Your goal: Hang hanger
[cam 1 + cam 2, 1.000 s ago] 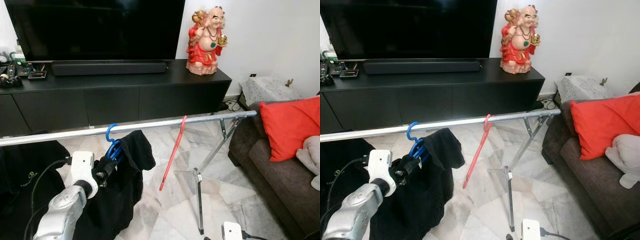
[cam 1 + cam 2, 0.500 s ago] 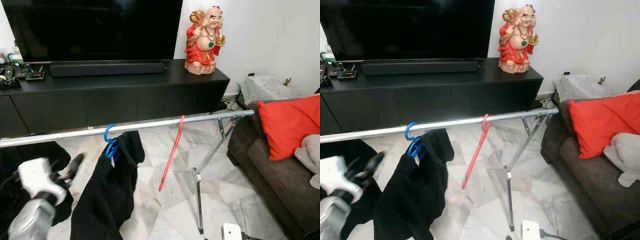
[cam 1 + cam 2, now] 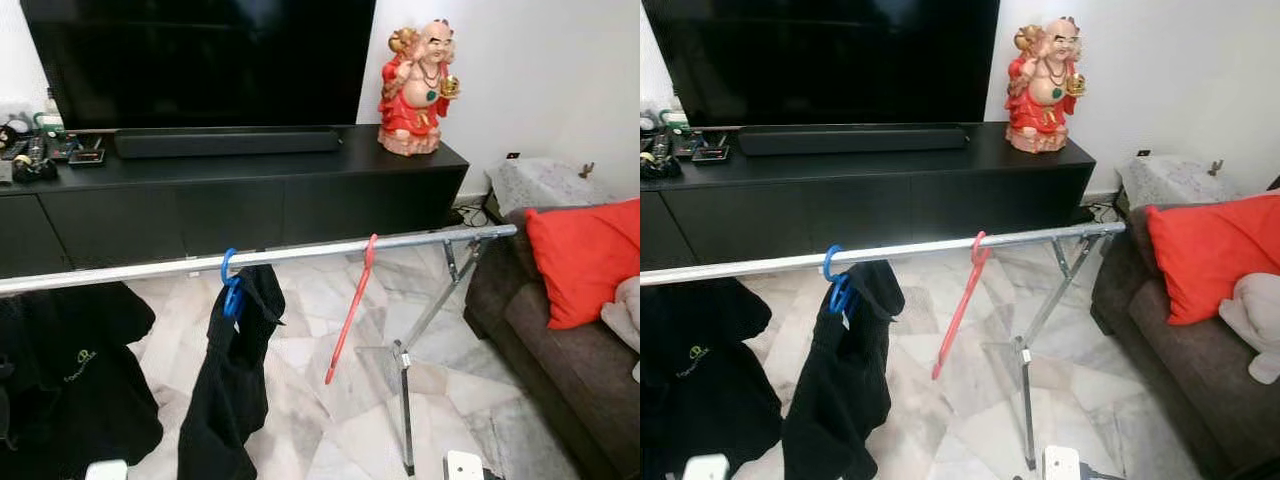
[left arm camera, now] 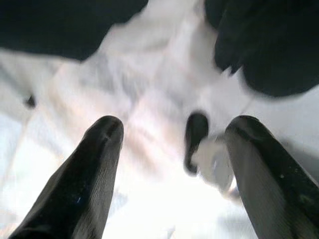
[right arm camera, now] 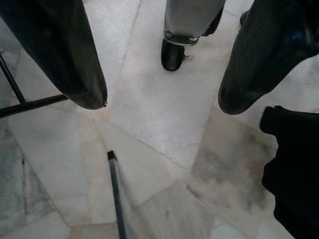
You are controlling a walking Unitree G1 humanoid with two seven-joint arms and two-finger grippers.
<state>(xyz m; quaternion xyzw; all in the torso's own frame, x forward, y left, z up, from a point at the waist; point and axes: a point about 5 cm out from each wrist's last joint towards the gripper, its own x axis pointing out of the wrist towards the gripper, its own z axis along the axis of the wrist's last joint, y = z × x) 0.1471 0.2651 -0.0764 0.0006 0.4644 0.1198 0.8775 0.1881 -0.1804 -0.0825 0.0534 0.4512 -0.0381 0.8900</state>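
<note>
Hanging: blue hanger [image 3: 231, 287] hooked on rail [image 3: 300, 250], carrying black garment [image 3: 235, 380]
Claws: left claw [image 4: 169, 164], right claw [image 5: 159, 94] both spread, empty, only the left lowered

You have a shiny metal rail [image 3: 300, 252] carrying a smooth blue plastic hanger [image 3: 231, 283] under matt black cloth [image 3: 235, 380] and a glossy red plastic hanger [image 3: 350, 310], above a polished marble floor [image 3: 320, 420] and matt black pincer fingers [image 5: 70, 55].
</note>
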